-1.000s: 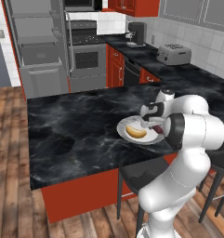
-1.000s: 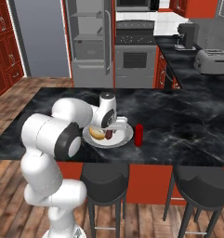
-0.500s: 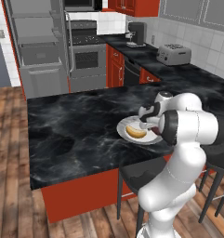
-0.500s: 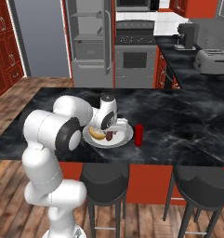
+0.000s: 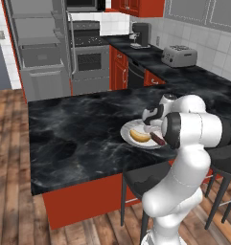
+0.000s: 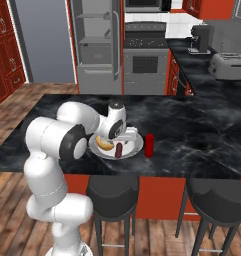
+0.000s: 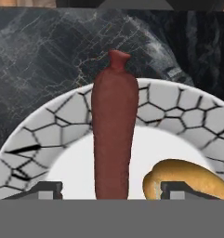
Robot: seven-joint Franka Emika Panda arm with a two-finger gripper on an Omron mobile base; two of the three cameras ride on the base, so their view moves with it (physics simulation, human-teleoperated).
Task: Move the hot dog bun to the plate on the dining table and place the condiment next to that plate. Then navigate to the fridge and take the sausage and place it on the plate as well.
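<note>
My claw (image 7: 111, 188) hung low over the plate (image 7: 178, 111) with its jaws spread wide and nothing between them; the two dark fingertips (image 7: 44, 189) stood one on each side of the sausage (image 7: 112, 139). The sausage was a smooth dark red-brown cylinder with a pinched knot at its far end, lying flat on the white centre and across the cracked-pattern rim. Just beside it, under the right-hand tip, lay the hot dog bun (image 7: 187, 179), tan-yellow and rounded.

From the right base view I saw more: the plate (image 6: 134, 148) sat on the black marble bench (image 6: 202, 135), with bun (image 6: 104, 144) and sausage (image 6: 118, 149) side by side, and the condiment (image 6: 149, 145) stood upright just beside the rim. The fridge (image 6: 94, 45) stood open behind. In the left base view the arm hid the bottle, though bun (image 5: 139, 136) and sausage (image 5: 157, 139) showed.
</note>
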